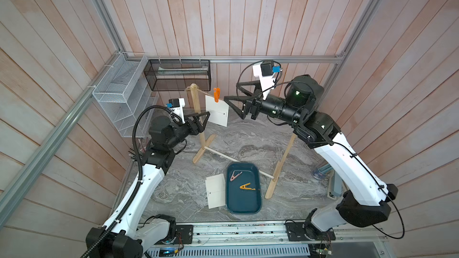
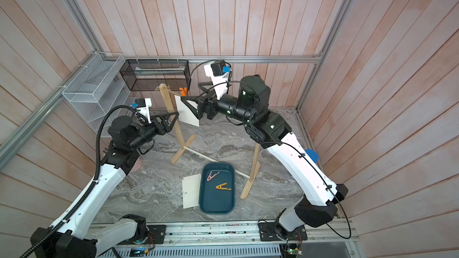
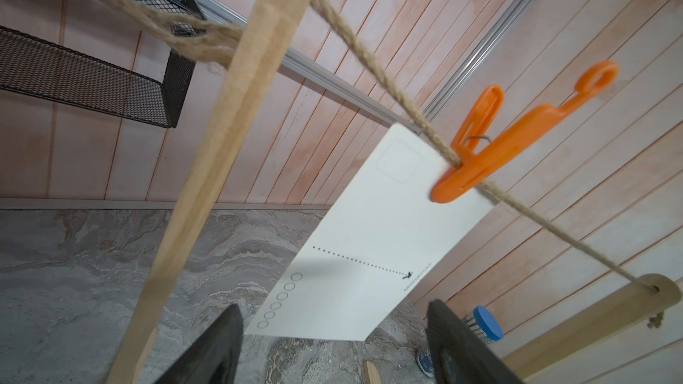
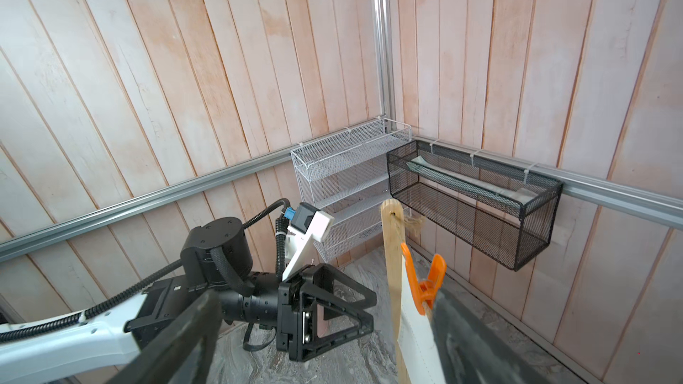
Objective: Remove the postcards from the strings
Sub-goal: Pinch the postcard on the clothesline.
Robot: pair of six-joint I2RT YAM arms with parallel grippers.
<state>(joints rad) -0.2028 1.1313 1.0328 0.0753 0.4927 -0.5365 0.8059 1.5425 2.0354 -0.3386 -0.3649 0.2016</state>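
Left gripper (image 1: 205,120) is spread wide with nothing in it. On the left wrist view I see its black fingers (image 3: 225,334) flanking the bottom edge of the hanging postcard (image 3: 369,238), clear of the paper on both sides. Right gripper (image 1: 231,91) is open too, up beside the orange clothespin (image 1: 216,94). On the right wrist view one finger (image 4: 480,334) sits just beside that pin, and I can't tell whether they touch.

The pin clamps the card's top edge to the jute twine (image 3: 369,64). That twine runs between two wooden posts (image 1: 196,110), upper centre in both top views, and the card hangs tilted beneath it.

Lower centre, I've got a teal tray (image 1: 242,203) holding a pink clothespin (image 1: 235,176) and a yellow clothespin (image 1: 247,186). Loose postcards (image 1: 215,191) lie flat on the marbled tabletop (image 1: 173,189), right against the tray's left side. It looks like two overlapped, though I can't be sure.
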